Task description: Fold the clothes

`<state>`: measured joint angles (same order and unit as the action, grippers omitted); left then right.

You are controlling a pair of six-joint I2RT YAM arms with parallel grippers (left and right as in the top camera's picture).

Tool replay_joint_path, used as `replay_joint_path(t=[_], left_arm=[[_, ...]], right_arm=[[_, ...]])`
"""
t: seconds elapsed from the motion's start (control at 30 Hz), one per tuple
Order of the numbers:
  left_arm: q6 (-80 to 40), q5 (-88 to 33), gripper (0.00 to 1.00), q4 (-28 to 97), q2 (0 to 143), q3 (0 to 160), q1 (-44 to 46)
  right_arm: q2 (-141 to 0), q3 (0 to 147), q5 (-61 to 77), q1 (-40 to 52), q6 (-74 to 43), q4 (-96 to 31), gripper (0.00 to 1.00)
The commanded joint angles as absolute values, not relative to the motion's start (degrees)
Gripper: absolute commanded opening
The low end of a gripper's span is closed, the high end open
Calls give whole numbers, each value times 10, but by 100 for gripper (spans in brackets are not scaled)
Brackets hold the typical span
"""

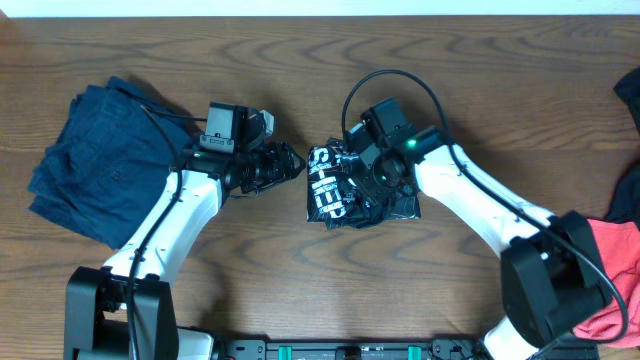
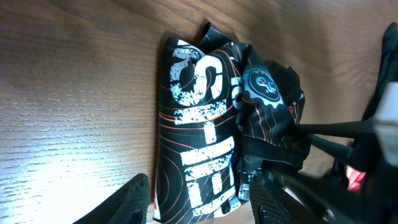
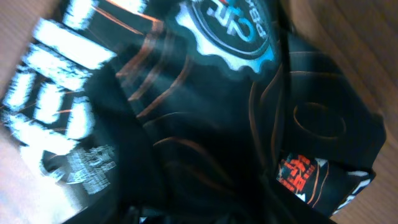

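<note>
black jersey bunched small mid table, soft, light, probably slippery, best pinched at a folded edge; left gripper part open just beside it, right gripper on top, opening can't tell

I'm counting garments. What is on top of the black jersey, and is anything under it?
The right hand sits over the black jersey, covering its right part. Only bare table shows around its edges; whatever lies beneath the bundle is hidden.

Bare brown wood-grain table below white strip.
</note>
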<state>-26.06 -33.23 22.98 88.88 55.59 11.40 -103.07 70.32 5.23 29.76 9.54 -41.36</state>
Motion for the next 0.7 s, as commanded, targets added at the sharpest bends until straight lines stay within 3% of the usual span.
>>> replay_joint_path(t=[0.0,0.03,0.07,0.13,0.23,0.3,0.5,0.67], left_arm=[[-251,-318,53,233,895,547,115],[-251,-318,54,233,895,547,115],[-251,-319,53,234,895,547,115],[-251,-318,54,236,895,547,115],[-251,-318,53,240,895,547,115],[-251,-318,54,243,895,547,115],[-251,-318,54,244,895,547,115],[-251,-318,54,244,895,547,115]], right_arm=[[-1043,705,-3,292,54,-404,16],[-1044,705,-34,287,11,-399,6],[-1043,705,-69,283,-35,-395,1],[-1039,705,-151,270,-145,-394,3],[-1036,705,-171,244,-214,-394,6],[-1036,705,-171,222,-235,-402,19],[-1037,705,-159,174,-272,-427,46],[-1014,706,-74,164,-197,-429,46]])
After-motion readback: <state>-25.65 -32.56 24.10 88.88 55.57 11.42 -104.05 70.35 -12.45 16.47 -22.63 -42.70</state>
